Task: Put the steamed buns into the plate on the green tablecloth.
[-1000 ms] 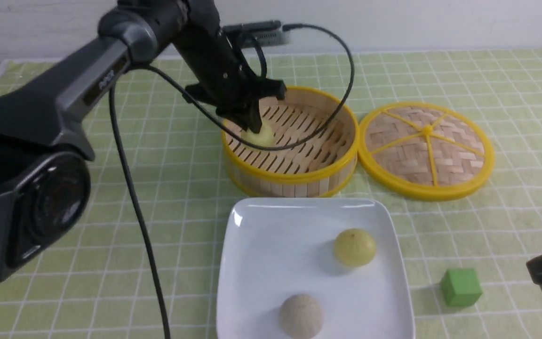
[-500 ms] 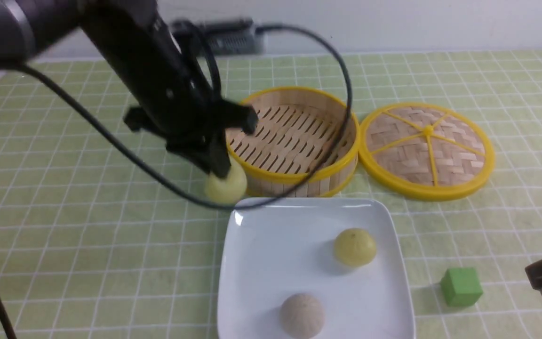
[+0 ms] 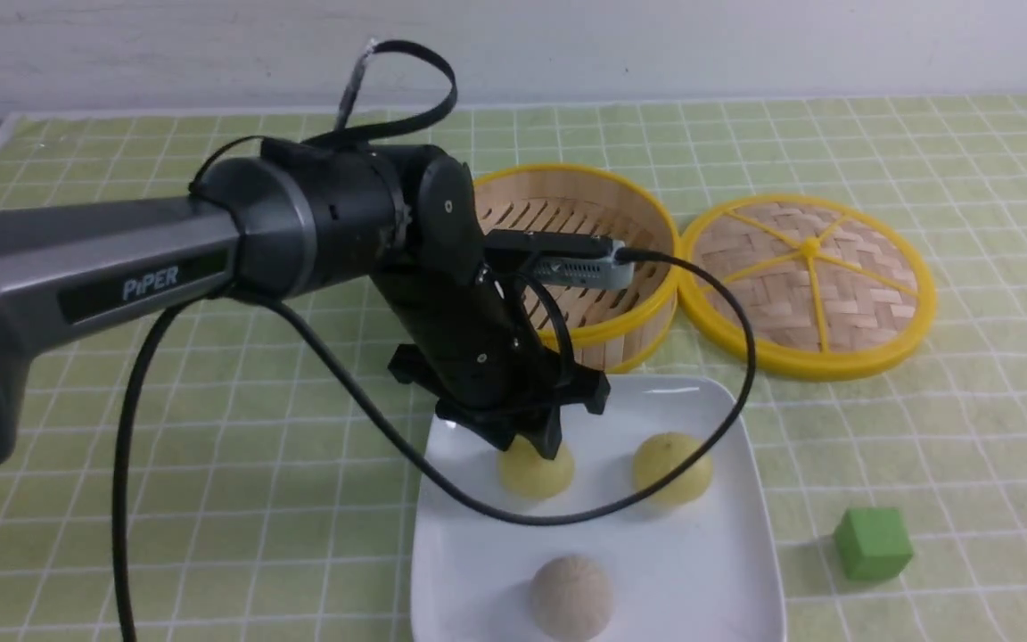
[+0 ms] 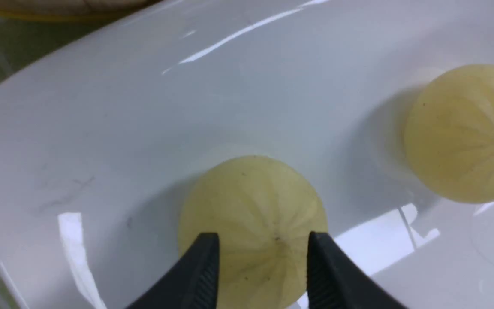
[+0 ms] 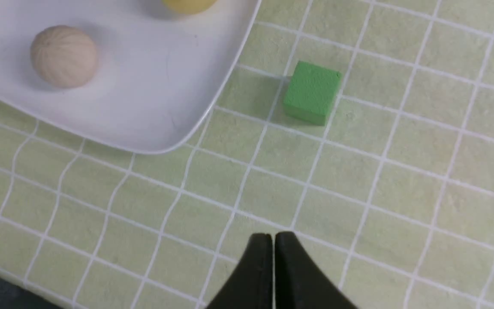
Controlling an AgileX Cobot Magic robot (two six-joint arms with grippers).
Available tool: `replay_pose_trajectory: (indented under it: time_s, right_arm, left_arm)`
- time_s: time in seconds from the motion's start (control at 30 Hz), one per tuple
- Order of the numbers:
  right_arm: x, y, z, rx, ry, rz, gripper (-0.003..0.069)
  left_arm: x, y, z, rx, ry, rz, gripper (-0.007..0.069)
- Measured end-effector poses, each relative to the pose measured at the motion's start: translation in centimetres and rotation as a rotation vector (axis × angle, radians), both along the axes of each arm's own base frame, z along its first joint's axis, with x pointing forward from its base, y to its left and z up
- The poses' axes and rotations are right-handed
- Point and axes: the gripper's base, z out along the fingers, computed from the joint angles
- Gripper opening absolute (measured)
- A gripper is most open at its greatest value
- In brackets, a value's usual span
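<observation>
1. Task status. The green tablecloth (image 3: 834, 160) covers the counter across the whole front view. The plate (image 3: 736, 580) lies on it at lower centre of the frame. The steamer basket (image 3: 647, 267) stands just above the plate, and its lid (image 3: 808, 285) lies flat to the right. What I can see of the basket floor carries no bun; the left arm (image 3: 121, 259) hides the rest.

Both pale yellow buns are inside the plate rim. The released bun (image 3: 533, 471) is at upper centre of the plate and the second bun (image 3: 672, 468) is near it on the right, not touching. A grey-brown bun (image 3: 571, 596) sits below them. A green cube (image 3: 873, 542) rests on the cloth to the right of the plate.

I judge the transfer almost complete. What is left is to lift the arm clear.

2. Arm pose. The left arm enters from the left edge and runs level to frame centre. Its wrist bends steeply down over the plate's upper left corner.

The left tool (image 4: 264, 257) is part open. Its fingers (image 4: 206, 266) are open around the top of the released bun, whose base appears to rest on the plate.

The right tool (image 5: 272, 244) appears only in its own wrist view, above bare cloth. Its jaws are pressed together and hold nothing.
</observation>
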Motion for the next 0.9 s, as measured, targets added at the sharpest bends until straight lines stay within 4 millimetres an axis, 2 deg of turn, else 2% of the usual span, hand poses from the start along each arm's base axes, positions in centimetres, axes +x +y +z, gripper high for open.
replay_pose_trajectory:
  time_s: [0.03, 0.1, 0.13, 0.17, 0.27, 0.33, 0.4, 0.43, 0.5, 0.53, 0.6, 0.63, 0.67, 0.77, 0.9]
  right_arm:
    - [-2.5, -0.8, 0.7, 0.01, -0.071, 0.005, 0.0027]
    - [-4.8, -1.6, 1.3, 0.046, -0.177, 0.005, 0.0029]
    - [-5.2, -1.7, 1.4, 0.055, -0.199, 0.005, 0.0029]
    - [-6.2, -1.9, 1.5, 0.109, -0.305, -0.002, 0.0029]
    - [-7.1, -2.2, 1.2, 0.196, -0.464, -0.021, 0.003]
    - [-6.7, -2.3, 0.1, 0.261, -0.643, -0.052, 0.003]
    - [-6.0, -2.3, -1.2, 0.258, -0.733, -0.062, 0.003]
    - [-5.7, -2.3, -1.8, 0.244, -0.756, -0.06, 0.003]
    - [-5.3, -2.2, -2.4, 0.226, -0.77, -0.056, 0.003]
    - [-5.1, -2.2, -3.0, 0.199, -0.776, -0.044, 0.0031]
    - [-5.0, -2.2, -3.4, 0.179, -0.778, -0.035, 0.0033]
    - [-4.9, -2.2, -3.7, 0.168, -0.776, -0.029, 0.0033]
    - [-4.9, -2.1, -3.7, 0.165, -0.776, -0.026, 0.0033]
    - [-4.9, -2.2, -3.7, 0.16, -0.781, -0.023, 0.0036]
    - [-4.9, -2.2, -3.7, 0.157, -0.783, -0.022, 0.0036]
  left_arm:
    - [-0.1, 0.1, 0.5, 0.001, -0.004, 0.007, 0.0371]
    - [-0.4, 0.4, 1.6, 0.004, -0.026, 0.001, 0.0391]
    - [-0.4, 0.5, 1.7, 0.005, -0.029, -0.001, 0.0393]
    - [-0.6, 0.7, 2.5, 0.0, -0.049, -0.004, 0.0394]
    - [-1.0, 0.9, 3.9, -0.013, -0.077, -0.006, 0.0386]
    - [-1.4, 1.2, 5.1, -0.028, -0.101, -0.008, 0.0346]
    - [-1.6, 1.3, 5.6, -0.03, -0.105, -0.01, 0.0297]
    - [-1.7, 1.4, 5.6, -0.026, -0.098, -0.012, 0.025]
    - [-1.7, 1.4, 5.5, -0.022, -0.09, -0.014, 0.0214]
    - [-1.8, 1.5, 5.5, -0.014, -0.078, -0.018, 0.0165]
    - [-1.9, 1.5, 5.4, -0.003, -0.069, -0.022, 0.0124]
    - [-2.0, 1.6, 5.4, 0.006, -0.062, -0.026, 0.007]
    - [-2.0, 1.6, 5.4, 0.011, -0.061, -0.028, 0.005]
    - [-2.0, 1.7, 5.3, 0.023, -0.06, -0.033, 0.0006]
    - [-2.0, 1.8, 5.3, 0.027, -0.062, -0.034, 0.0002]
